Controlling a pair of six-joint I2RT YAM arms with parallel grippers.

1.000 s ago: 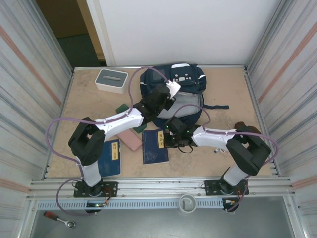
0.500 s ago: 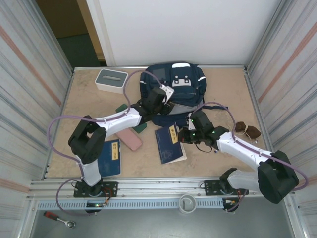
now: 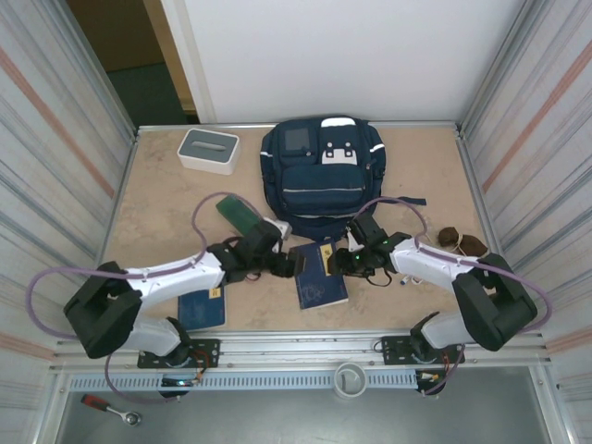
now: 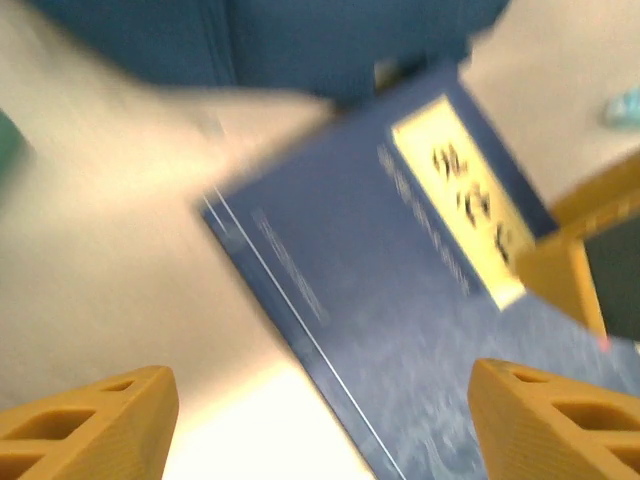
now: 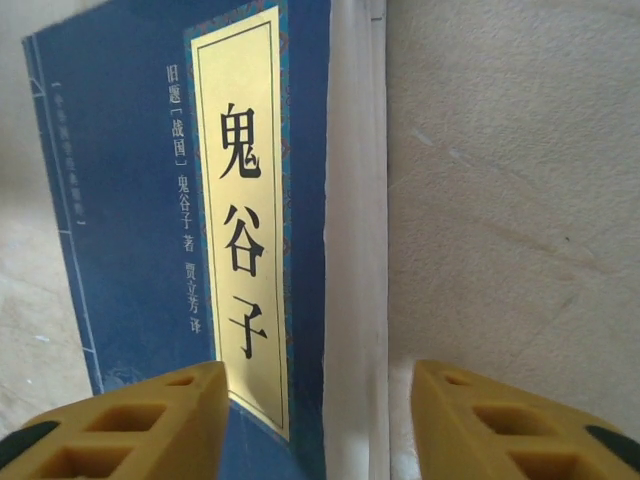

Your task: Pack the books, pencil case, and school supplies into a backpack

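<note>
Left gripper (image 4: 320, 425): released, jaws spread wide with nothing between them; I see it low over the middle book (image 4: 400, 300).
Right gripper (image 5: 318, 420): jaws apart, straddling that book's white page edge, not clamped on it.
Middle book: flat on the table (image 3: 166, 203), bottom centre of the top view, just below the backpack (image 3: 321, 176).
Second book (image 3: 202, 308): lower left, beside the left arm.
Backpack: top centre, front up.
White box (image 3: 208, 150): upper left.
</note>
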